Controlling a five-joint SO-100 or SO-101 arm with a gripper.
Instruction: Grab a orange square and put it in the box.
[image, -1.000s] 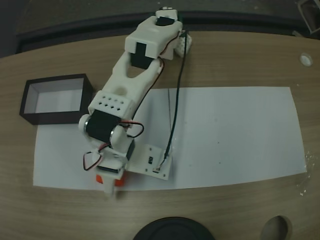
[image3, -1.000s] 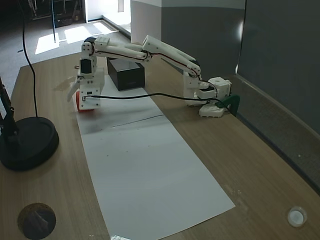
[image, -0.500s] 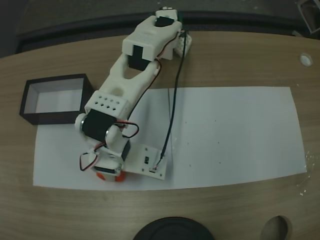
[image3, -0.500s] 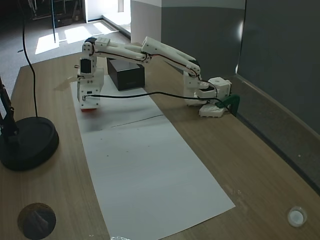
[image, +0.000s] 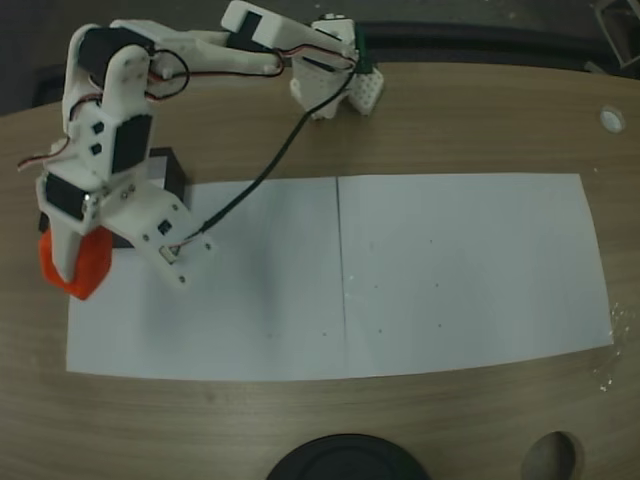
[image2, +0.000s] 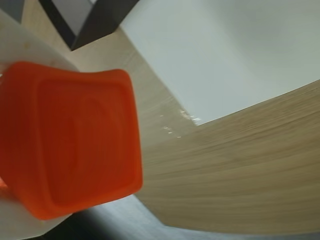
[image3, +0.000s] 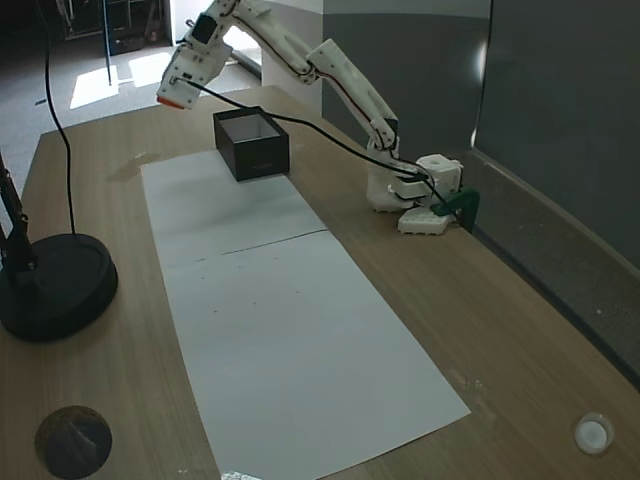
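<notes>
Since half a second ago the arm (image3: 330, 70) has swung up from the paper's near corner, taking the square (image: 72, 262) with it; the spot on the paper (image: 330, 275) where it sat is now bare. High above the surface (image3: 520, 330) in a fixed view, the tool (image3: 172, 98) hangs up and to the left of the box (image3: 252, 143), well apart from it. From above, in a fixed view, the tool (image: 70, 262) is clamped on the square, with white fingers (image: 62, 245) pressed to its sides, and the arm covers most of the box (image: 172, 165). The wrist view shows the square (image2: 70, 140) close and large, its top bearing a raised mark, with a black corner of the box (image2: 97, 20) and the paper's edge far below. A black round base (image3: 55, 285) stands at the surface's left in a fixed view.
</notes>
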